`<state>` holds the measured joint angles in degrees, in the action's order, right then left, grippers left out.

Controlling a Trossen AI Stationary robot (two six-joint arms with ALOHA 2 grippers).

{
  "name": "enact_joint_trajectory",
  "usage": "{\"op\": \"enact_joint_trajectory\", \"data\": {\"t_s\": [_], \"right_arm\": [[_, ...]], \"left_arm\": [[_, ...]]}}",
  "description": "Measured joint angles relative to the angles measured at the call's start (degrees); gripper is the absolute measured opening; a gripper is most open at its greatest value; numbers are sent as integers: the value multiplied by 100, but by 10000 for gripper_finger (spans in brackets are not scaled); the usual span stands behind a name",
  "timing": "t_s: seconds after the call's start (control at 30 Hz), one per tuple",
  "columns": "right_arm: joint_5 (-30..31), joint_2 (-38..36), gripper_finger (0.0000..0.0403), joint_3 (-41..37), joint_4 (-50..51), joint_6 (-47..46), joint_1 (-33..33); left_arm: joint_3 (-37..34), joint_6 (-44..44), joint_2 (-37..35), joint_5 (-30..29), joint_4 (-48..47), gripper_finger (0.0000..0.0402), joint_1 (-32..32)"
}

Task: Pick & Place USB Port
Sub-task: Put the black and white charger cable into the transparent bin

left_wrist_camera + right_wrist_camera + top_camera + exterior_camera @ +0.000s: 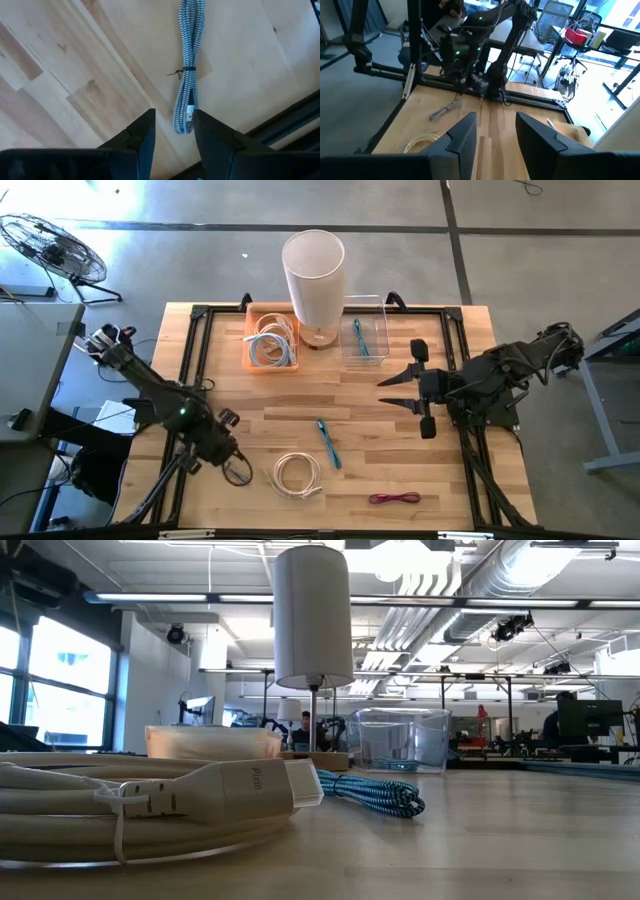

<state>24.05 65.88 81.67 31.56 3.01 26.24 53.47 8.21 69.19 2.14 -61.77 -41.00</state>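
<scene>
Wooden planks form the table (400,440), which stands on a grey workshop floor. Nearest lie a red cable (395,499) and a coiled white cable (298,475); just beyond sits the blue braided USB cable (328,443), mid-table. The left gripper (232,450) hangs at the near left, fingers a narrow gap apart, holding nothing. The right gripper (395,391) hovers at the right, partly open and empty. Farthest stand an orange bin (250,345) of cables, a white lamp (314,272) and a clear bin (378,310).
</scene>
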Motion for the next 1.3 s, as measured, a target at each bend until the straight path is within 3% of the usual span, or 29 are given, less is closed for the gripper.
{"op": "enact_joint_trajectory", "data": {"t_s": [0.33,0.77,1.0,1.17,1.3], "right_arm": [[242,1,129,-2,-176,79,0],[219,74,129,-7,-359,-154,8],[-478,394,129,-9,-355,-169,93],[-850,508,129,-9,-353,-156,221],[-1129,506,129,-9,-342,-416,319]], "left_arm": [[-2,1202,8,-162,90,129,-761],[0,2076,10,-2,848,129,-967],[-1,2738,139,-41,1008,129,-967],[0,2906,274,-420,1041,129,-967],[0,2473,495,-553,1045,129,-965]]}}
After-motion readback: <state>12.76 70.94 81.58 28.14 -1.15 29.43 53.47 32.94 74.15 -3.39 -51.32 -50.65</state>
